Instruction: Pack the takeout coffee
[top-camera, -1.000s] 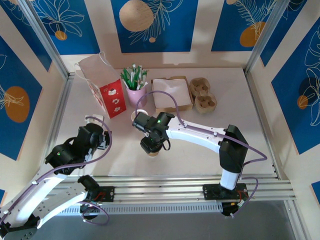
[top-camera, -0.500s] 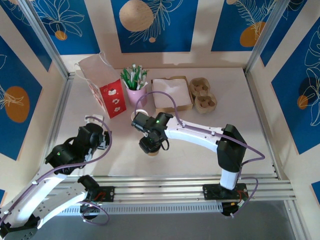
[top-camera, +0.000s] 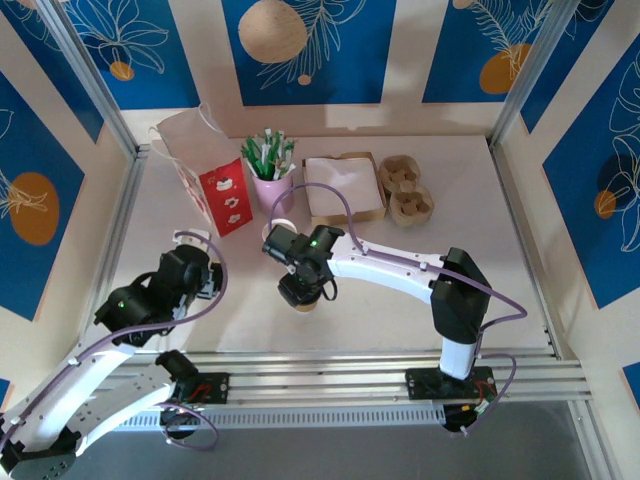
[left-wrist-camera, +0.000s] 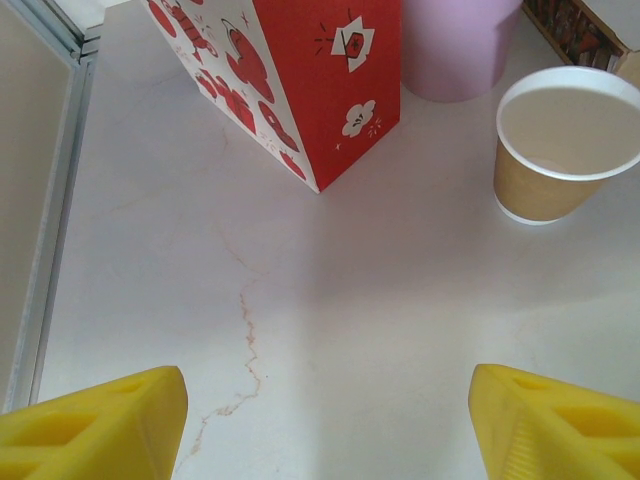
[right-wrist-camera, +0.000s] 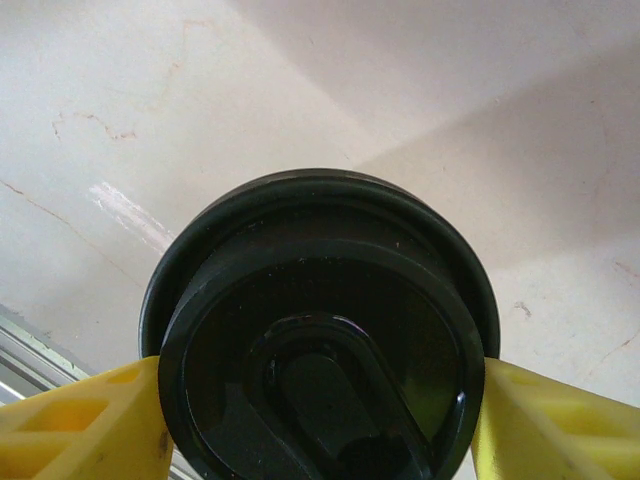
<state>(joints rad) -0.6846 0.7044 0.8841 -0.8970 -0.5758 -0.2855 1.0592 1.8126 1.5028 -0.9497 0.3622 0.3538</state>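
Black lid (right-wrist-camera: 320, 340) sat clamped between right fingers (right-wrist-camera: 70, 420), apparently capping kraft cup (top-camera: 308, 306) beneath; left fingers (left-wrist-camera: 90, 420) stood apart, empty. Level, light squeeze needed.

The paper cup (left-wrist-camera: 560, 165) is kraft-brown with a white rim; the lid (right-wrist-camera: 320, 330) is glossy black. The bag (left-wrist-camera: 320, 90) is red with white blossoms, the far holder (left-wrist-camera: 455, 45) pink, the bench (left-wrist-camera: 330, 300) pale with thin brown veins.

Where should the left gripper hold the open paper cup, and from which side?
Hold the cup across its brown wall, below the rim, coming from the near side: it stands upright, and the pink cup and bag stand beyond it.
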